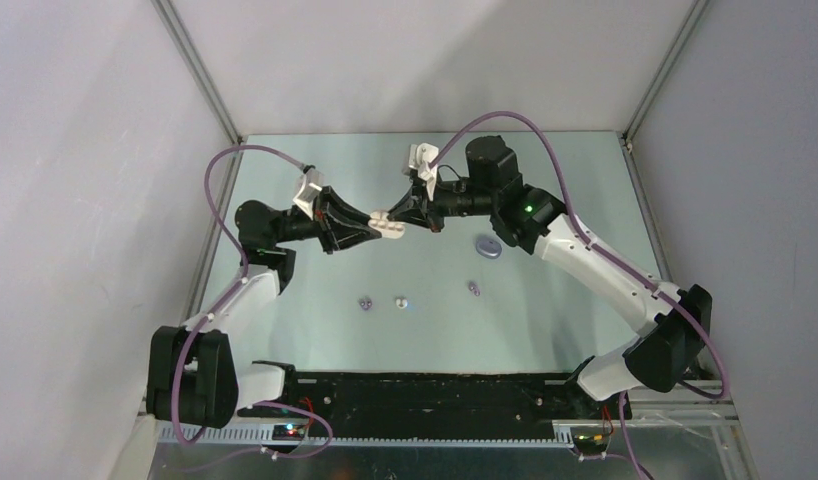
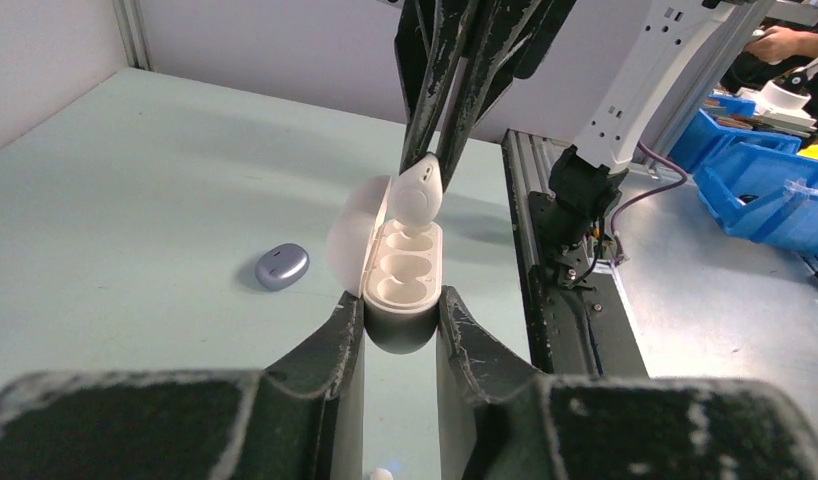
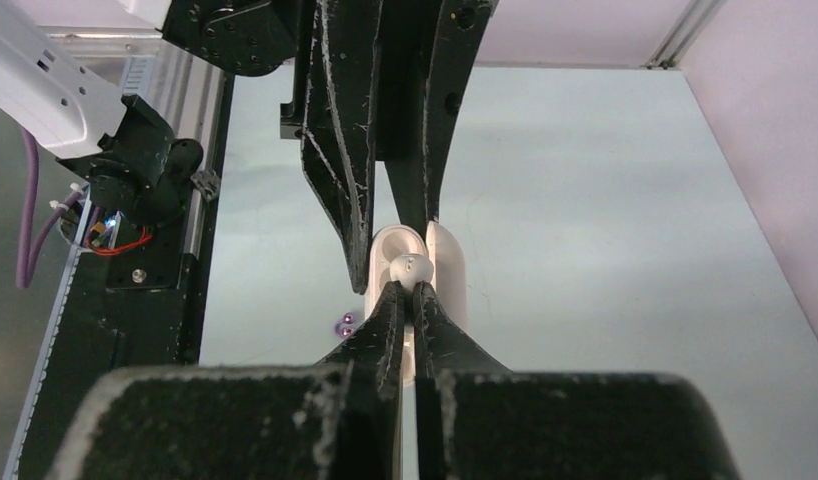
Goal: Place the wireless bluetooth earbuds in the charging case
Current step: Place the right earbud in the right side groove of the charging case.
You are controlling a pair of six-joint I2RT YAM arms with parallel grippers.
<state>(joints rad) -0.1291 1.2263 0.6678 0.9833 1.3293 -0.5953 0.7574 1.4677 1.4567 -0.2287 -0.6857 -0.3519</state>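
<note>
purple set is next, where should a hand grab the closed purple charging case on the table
Grip the purple charging case across its shorter width, coming down from above: it lies flat and closed, a low rounded pebble, so its long sides likely give the firmest hold.

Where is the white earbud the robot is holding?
In the left wrist view, the right gripper pinches the white earbud over the open case in the left gripper.

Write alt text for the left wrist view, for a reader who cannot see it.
The left gripper clamps an open white charging case while the right gripper, reaching down from above, holds a white earbud at the case's far socket. A closed bluish case lies on the pale green table to the left.
</note>
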